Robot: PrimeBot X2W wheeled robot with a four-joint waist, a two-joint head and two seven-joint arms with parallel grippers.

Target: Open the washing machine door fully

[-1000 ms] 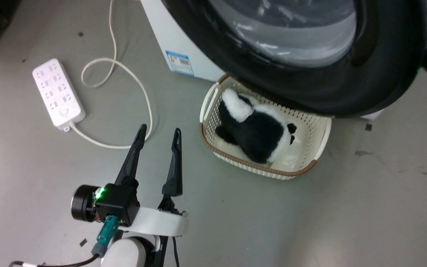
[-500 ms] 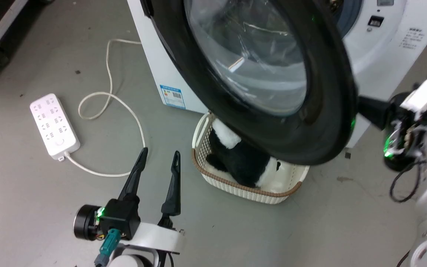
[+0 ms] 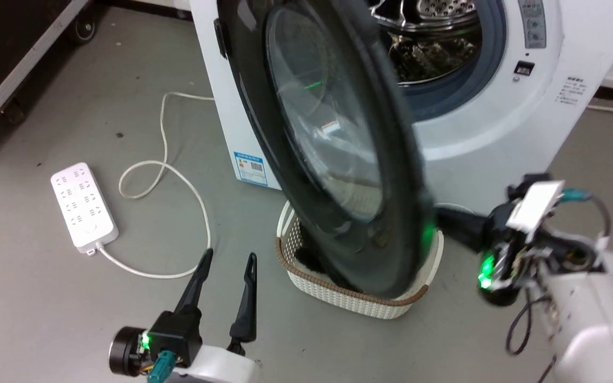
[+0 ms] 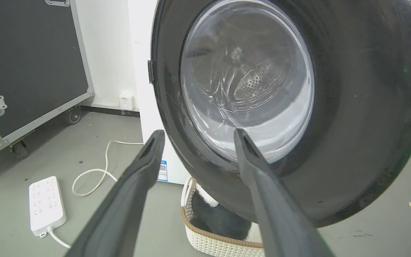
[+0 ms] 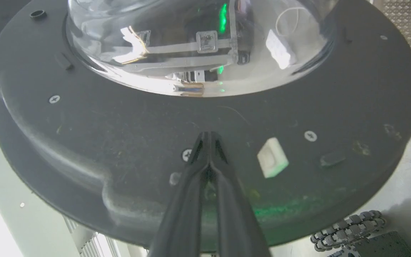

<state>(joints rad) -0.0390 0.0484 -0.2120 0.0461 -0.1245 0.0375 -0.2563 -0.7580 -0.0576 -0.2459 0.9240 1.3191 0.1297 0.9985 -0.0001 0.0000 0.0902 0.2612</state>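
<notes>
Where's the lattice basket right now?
Head view, lower centre: the basket sits on the floor before the washing machine, beneath the lower edge of the washing machine door.

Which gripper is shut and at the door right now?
The right gripper: its fingers are pressed together, tips at the inner face of the washing machine door. The left gripper has its fingers spread, short of the door.

Glossy black washing machine door (image 3: 333, 154) stands swung out from white washing machine (image 3: 498, 122).
</notes>
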